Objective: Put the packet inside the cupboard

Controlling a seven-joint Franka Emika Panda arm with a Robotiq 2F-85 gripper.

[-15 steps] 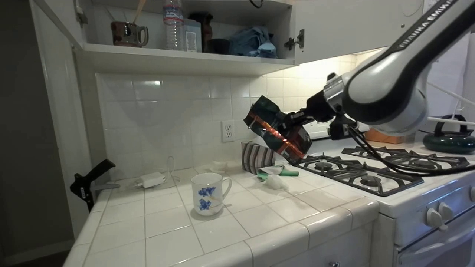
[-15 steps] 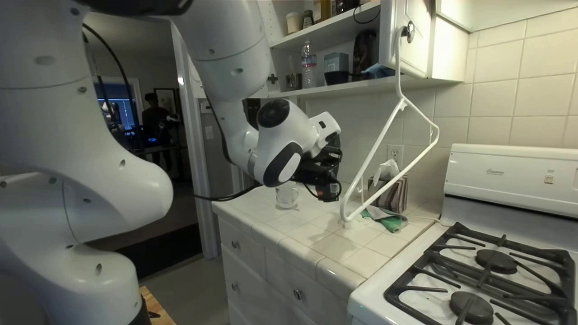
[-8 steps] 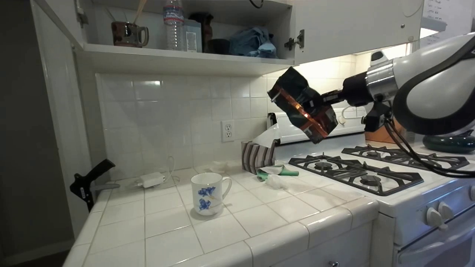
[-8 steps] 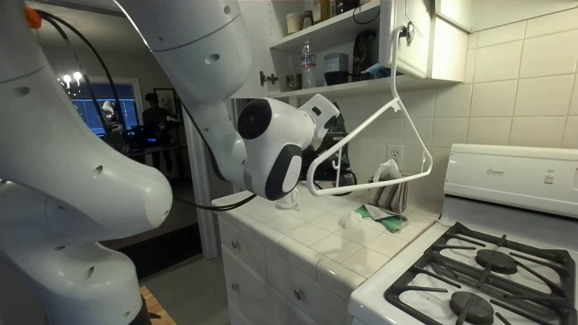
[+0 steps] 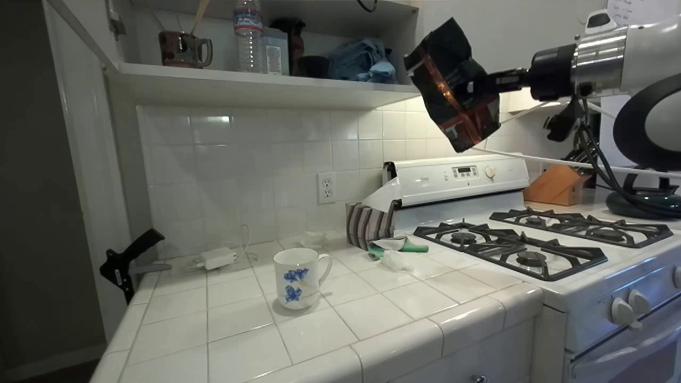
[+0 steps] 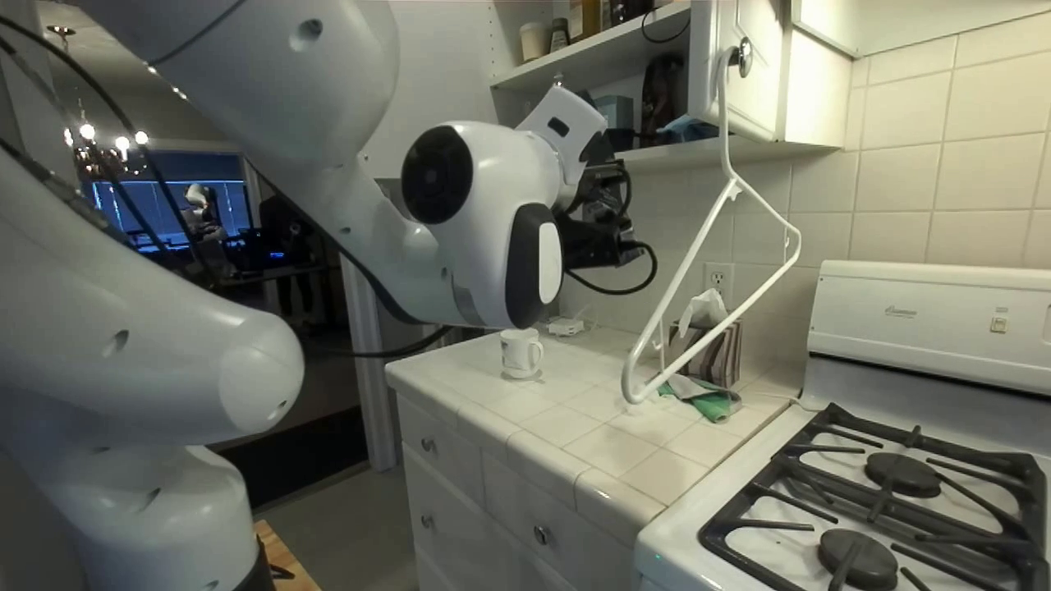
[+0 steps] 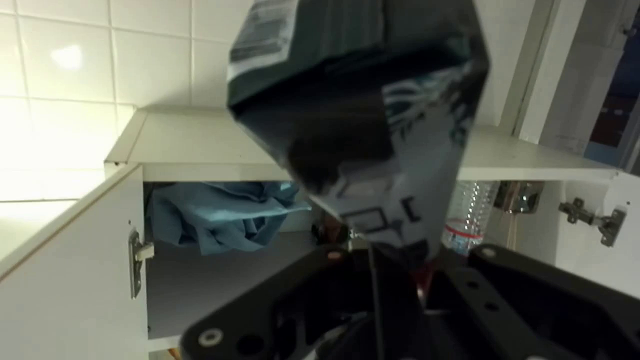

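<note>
The packet point(image 5: 433, 66) is dark and crinkly with an orange-red band. It hangs tilted in the air, in front of the cupboard's open right door, about level with the shelf. My gripper point(image 5: 468, 88) is shut on its middle. In the wrist view the packet point(image 7: 370, 125) sticks out from the blurred jaws point(image 7: 400, 265). In an exterior view the gripper point(image 6: 603, 217) shows behind the wrist, and the packet is mostly hidden. The white cupboard's shelf board point(image 5: 255, 88) also shows in the wrist view point(image 7: 215, 150); the cupboard is open and the packet is outside it.
In the cupboard stand a brown mug point(image 5: 181, 49), a bottle point(image 5: 248, 45) and a blue cloth point(image 5: 359, 61). A white hanger point(image 6: 723, 115) hangs from a door knob near the arm. Below are a white mug point(image 5: 298, 279), a striped tissue box point(image 5: 367, 226) and the stove point(image 5: 457, 186).
My gripper has lifted the packet from low over the counter up to shelf height, and rightward in an exterior view. The packet stays held. The hanger has swung.
</note>
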